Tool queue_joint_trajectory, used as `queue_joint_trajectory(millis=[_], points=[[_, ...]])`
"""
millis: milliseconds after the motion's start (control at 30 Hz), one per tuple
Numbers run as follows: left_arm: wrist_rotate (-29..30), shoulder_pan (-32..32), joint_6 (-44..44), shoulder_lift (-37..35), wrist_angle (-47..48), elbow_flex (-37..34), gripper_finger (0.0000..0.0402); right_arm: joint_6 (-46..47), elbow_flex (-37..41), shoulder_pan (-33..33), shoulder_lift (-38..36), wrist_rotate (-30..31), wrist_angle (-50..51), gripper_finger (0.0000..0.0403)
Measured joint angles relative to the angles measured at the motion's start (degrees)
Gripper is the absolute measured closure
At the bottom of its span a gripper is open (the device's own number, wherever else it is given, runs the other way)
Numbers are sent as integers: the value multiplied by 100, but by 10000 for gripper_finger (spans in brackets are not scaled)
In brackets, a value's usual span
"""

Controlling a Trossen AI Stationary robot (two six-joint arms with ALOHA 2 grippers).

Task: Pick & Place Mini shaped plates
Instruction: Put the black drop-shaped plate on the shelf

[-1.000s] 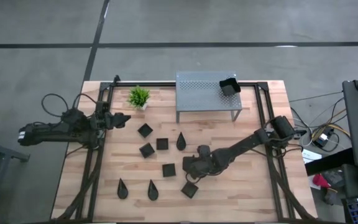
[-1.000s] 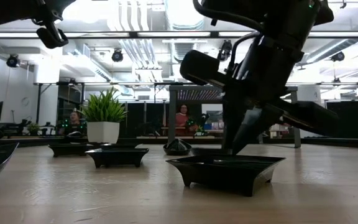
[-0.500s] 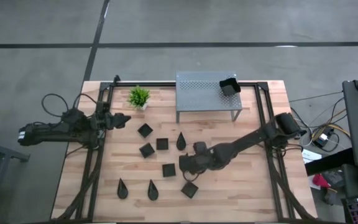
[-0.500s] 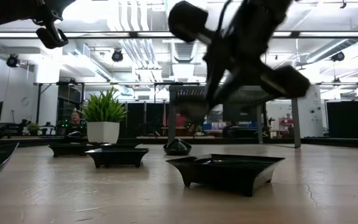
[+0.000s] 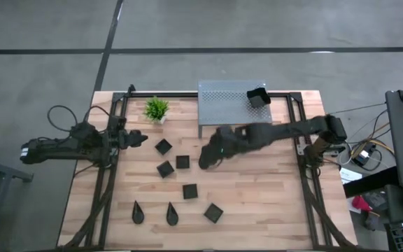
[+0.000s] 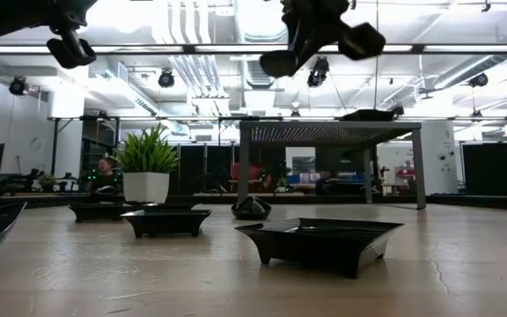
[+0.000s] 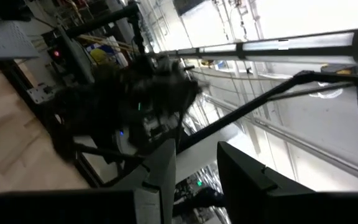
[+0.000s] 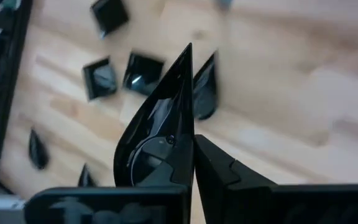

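Right gripper (image 8: 191, 155) clamped on teardrop plate (image 8: 157, 127), raised over table (image 5: 271, 203); left gripper (image 5: 140, 137) parted, empty.

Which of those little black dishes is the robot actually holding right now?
A teardrop-shaped plate, pinched on edge in the right gripper and lifted above the table. All the other dishes lie flat on the wood or on the shelf.
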State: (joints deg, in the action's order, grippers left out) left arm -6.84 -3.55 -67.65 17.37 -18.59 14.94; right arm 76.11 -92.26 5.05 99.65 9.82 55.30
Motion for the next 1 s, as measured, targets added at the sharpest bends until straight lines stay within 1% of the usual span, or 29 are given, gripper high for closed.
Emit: queue_joint_trajectory(millis=[133,267,400,667,1000], points=[[-138,0,-1,0,18,-2,291,-523,-608,-536,-17,18,928,394],[-178,0,-3,0,18,-4,291,-1040,-954,-1100,-21,63,1292,394],[-297,0,-8,0,18,-7,291,-1592,-1172,-1665,-24,67,1359,394],[-364,1,-36,-2,20,-7,291,-2638,-1169,-2638,-19,62,1623,394],[-364,1,-69,-2,20,-7,291,-3458,-873,-3206,-17,53,1544,394]])
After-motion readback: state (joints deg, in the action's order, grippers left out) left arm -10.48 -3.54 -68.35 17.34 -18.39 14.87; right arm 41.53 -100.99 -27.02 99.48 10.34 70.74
